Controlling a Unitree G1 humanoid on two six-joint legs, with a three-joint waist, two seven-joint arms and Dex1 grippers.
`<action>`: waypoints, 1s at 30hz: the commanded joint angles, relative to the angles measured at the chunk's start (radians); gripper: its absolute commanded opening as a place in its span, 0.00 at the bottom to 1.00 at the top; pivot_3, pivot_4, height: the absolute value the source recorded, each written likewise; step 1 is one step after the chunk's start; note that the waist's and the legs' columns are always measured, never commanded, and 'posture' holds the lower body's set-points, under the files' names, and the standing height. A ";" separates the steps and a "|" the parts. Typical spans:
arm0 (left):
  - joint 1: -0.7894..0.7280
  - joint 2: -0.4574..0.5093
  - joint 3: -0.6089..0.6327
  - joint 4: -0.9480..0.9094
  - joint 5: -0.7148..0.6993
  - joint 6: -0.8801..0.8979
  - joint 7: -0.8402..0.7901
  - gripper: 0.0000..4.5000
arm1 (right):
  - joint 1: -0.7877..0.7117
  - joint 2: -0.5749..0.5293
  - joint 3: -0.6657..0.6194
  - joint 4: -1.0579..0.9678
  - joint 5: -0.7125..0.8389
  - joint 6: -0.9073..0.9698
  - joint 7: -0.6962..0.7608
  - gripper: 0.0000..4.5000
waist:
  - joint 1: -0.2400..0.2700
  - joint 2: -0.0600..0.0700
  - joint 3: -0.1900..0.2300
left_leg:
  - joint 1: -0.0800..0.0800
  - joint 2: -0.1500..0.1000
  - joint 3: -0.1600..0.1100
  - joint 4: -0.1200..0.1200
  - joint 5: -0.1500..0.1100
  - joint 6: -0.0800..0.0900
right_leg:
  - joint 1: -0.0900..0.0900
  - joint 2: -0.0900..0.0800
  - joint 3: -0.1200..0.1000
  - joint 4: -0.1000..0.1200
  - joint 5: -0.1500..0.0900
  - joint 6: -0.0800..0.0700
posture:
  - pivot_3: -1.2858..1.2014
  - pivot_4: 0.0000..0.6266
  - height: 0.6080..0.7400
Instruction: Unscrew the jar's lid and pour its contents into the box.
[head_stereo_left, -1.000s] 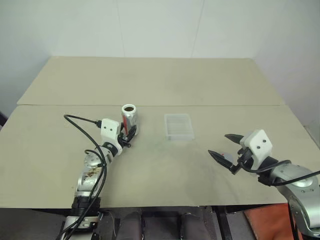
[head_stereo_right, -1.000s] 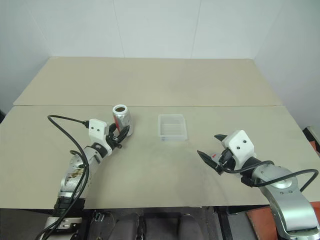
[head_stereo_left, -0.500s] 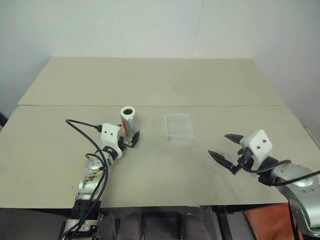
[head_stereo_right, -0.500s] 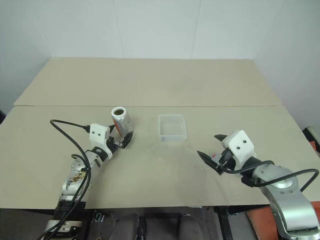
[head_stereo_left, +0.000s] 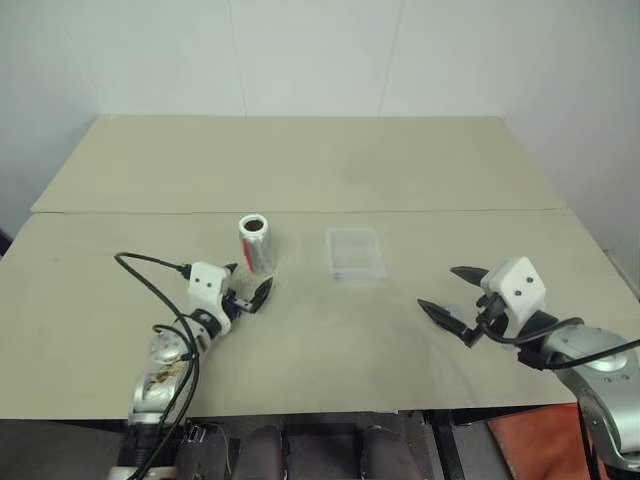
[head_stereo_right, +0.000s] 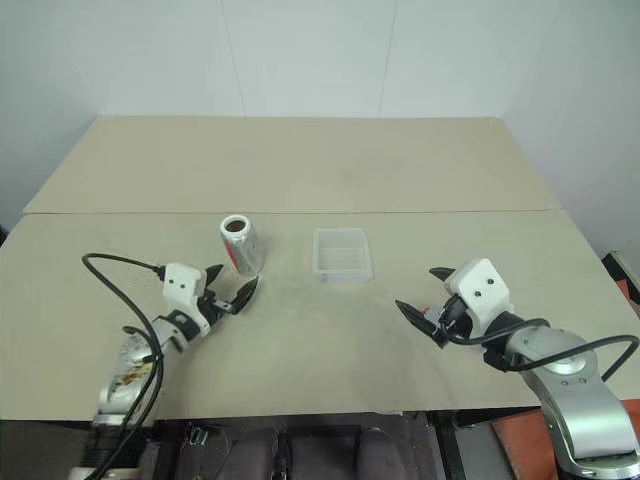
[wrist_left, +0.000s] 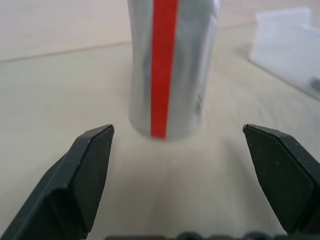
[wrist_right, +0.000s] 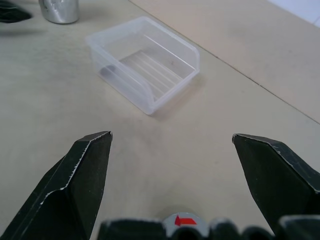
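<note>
The jar (head_stereo_left: 256, 244), silvery with a red stripe, stands upright on the table with its dark mouth uncovered. My left gripper (head_stereo_left: 247, 282) is open just in front of it, one finger on each side, apart from its wall. The clear box (head_stereo_left: 356, 253) lies to the right of the jar and looks empty. My right gripper (head_stereo_left: 437, 288) hovers open at the right, pointing towards the box. A silver piece with a red mark, the lid (wrist_right: 181, 220), lies on the table below its fingers, with nothing between the fingertips.
The beige table (head_stereo_left: 300, 160) has a seam running across it behind the jar. A black cable (head_stereo_left: 150, 265) loops over the surface beside my left arm. White walls close off the back.
My left gripper has opened, let go of the jar and drawn back towards me and to the left. The jar stays standing. The right arm has not moved.
</note>
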 joint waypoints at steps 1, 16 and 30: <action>0.054 0.056 0.107 -0.139 -0.136 0.053 -0.070 1.00 | 0.011 -0.019 -0.055 -0.027 0.005 -0.027 0.013 1.00 | 0.000 0.000 0.000 | 0.000 0.000 0.000 0.000 0.000 0.000 | 0.000 0.000 0.000 0.000 0.000 0.000 | 0.52 0.24 1.00; 0.173 0.543 0.403 -0.268 -0.570 0.313 -0.641 1.00 | 0.483 -0.152 -0.631 0.016 0.169 -0.257 0.624 1.00 | 0.002 0.004 -0.003 | 0.006 0.003 0.003 -0.002 -0.002 0.000 | 0.006 0.001 0.000 -0.002 -0.002 -0.003 | 0.52 0.24 1.00; 0.298 0.555 0.455 -0.388 -0.620 0.428 -0.626 1.00 | 0.387 -0.186 -0.595 0.070 0.131 -0.226 0.561 1.00 | 0.003 0.004 -0.003 | 0.011 0.003 0.004 -0.003 -0.002 -0.001 | 0.008 0.001 0.001 -0.002 -0.004 -0.006 | 0.52 0.24 1.00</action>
